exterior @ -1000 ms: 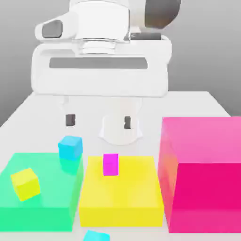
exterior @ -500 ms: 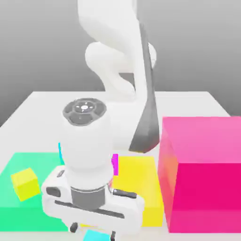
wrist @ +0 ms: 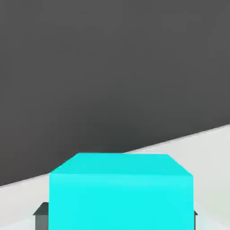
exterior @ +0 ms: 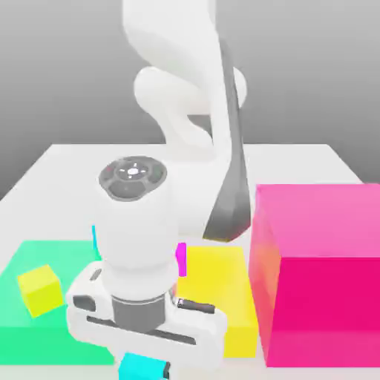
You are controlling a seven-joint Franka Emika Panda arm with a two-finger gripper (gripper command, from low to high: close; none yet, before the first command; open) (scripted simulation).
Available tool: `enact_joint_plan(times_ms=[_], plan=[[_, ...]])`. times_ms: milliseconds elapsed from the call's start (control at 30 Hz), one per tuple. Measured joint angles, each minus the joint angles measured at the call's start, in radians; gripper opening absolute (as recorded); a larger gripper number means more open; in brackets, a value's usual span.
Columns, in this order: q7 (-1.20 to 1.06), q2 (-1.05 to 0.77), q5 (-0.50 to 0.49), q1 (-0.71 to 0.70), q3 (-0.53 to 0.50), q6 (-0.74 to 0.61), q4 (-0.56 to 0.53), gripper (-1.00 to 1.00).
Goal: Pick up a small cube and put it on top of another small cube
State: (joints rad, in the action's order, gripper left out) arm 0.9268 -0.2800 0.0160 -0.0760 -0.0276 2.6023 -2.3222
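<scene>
Fingers [wrist: 41, 214] of the end effector [exterior: 143, 369] are closed on the small turquoise cube [exterior: 141, 367] at the worktop's [exterior: 67, 159] near edge. A small yellow cube [exterior: 40, 289] is seen resting on the green block [exterior: 30, 260], and the small magenta cube [exterior: 180, 257] on the yellow block [exterior: 223, 282].

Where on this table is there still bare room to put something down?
The white table lies bare behind the flat green block, and beyond the big pink block at the exterior view's right. The near edge is crowded: green block with its small yellow cube, yellow block, pink block, and the arm over them.
</scene>
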Motion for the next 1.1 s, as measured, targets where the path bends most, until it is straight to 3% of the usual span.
enact_joint_plan(times_ms=[733, 967, 1000, 1100], plan=[[-0.035, 0.797, -0.023, 0.0, 0.01, -0.224, -0.573, -1.0], [-0.038, 0.651, -0.024, -0.003, 0.013, 0.004, -0.656, -1.0], [-0.038, 0.632, -0.024, -0.003, 0.013, 0.028, -0.66, 1.0], [-0.038, 0.632, -0.024, -0.003, 0.013, 0.028, -0.66, 1.0]])
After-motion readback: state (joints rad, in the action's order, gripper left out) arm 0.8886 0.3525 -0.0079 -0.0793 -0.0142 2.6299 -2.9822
